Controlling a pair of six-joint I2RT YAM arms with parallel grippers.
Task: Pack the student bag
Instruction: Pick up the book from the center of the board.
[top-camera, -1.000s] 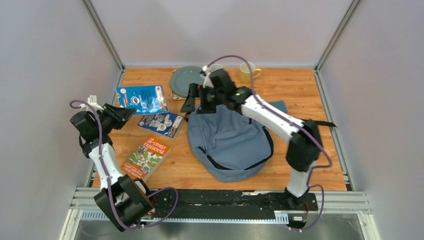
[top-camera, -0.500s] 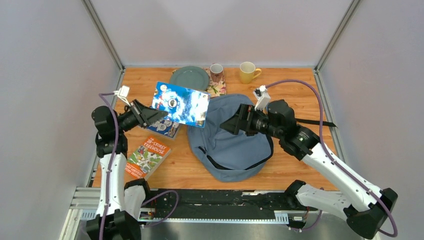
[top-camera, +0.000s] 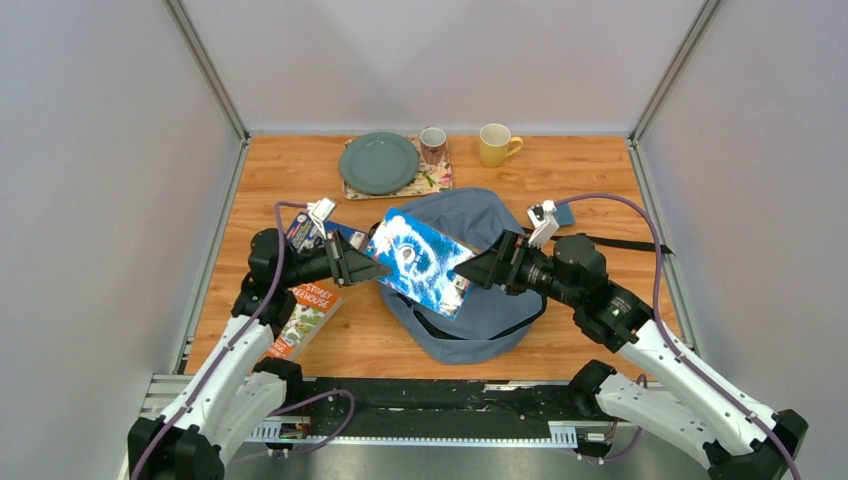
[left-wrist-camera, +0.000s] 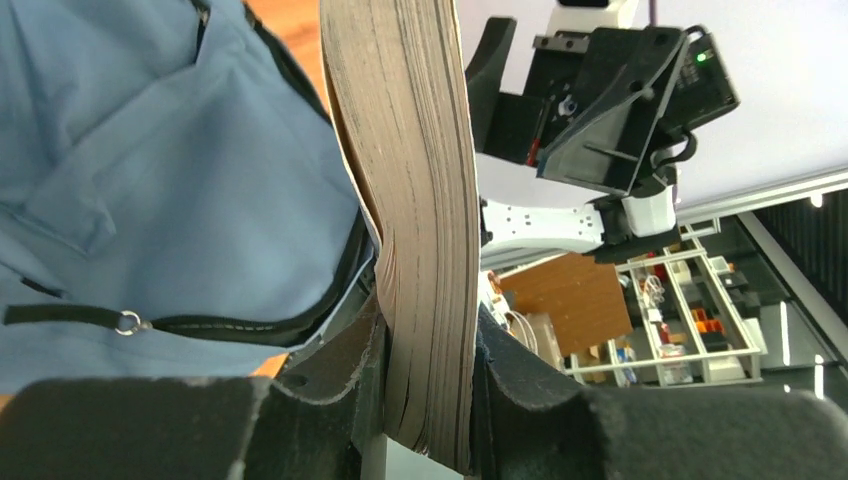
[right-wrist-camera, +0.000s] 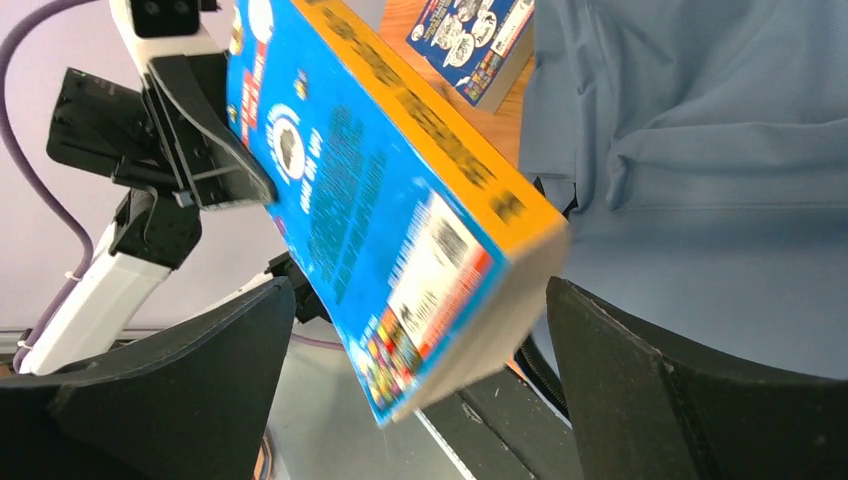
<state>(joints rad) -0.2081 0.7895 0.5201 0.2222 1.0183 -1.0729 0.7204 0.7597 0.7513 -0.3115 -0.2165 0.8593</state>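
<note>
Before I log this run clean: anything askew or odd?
Only the blue book: it hangs tilted over the student bag, clamped at one edge by the left gripper, its far end between the open fingers of the right gripper.

Lab booth: grey walls enclose a wooden table.

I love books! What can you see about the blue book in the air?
The blue book is thick, with a blue printed cover, orange spine and tan page edges. It hangs tilted above the student bag, pinched at one edge by the left gripper. Its far corner sits inside the open right gripper.
</note>
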